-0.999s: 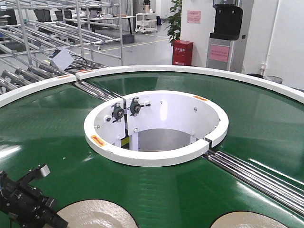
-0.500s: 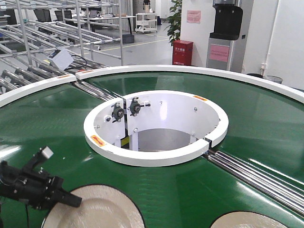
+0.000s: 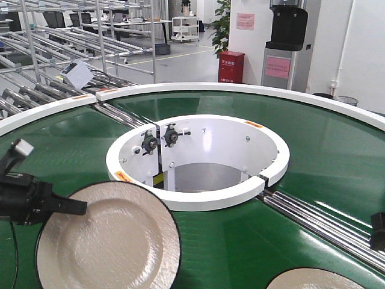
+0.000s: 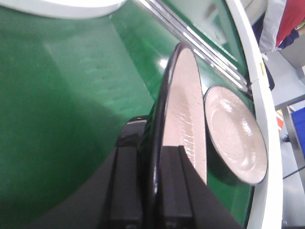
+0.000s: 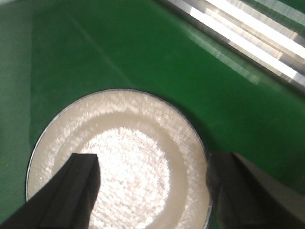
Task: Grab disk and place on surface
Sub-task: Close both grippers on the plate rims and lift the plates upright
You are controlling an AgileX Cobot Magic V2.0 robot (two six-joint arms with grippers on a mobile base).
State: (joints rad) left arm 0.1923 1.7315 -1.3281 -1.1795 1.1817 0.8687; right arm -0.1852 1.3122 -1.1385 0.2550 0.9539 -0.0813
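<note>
Disk, cream with a dark rim, is off the green belt and tilted up, with its top edge just on the near left side of the white ring. The left gripper is clenched on its rim. The left wrist view shows the disk edge-on, pinched between two black fingers.

A rim pinch on a wide, tilted plate is likely to pivot. The carry is best made slowly, without quick wrist turns, and the release made only once the underside lies flat. The metal surface it is meant for does not show clearly in any view.

The right gripper is spread wide over a second disk, which lies on the belt on the ring's near right side. It grips nothing.

On the ring, orange stickers carry print too small to read. So do the pink notices and a red box far behind it. No brand name is legible.
</note>
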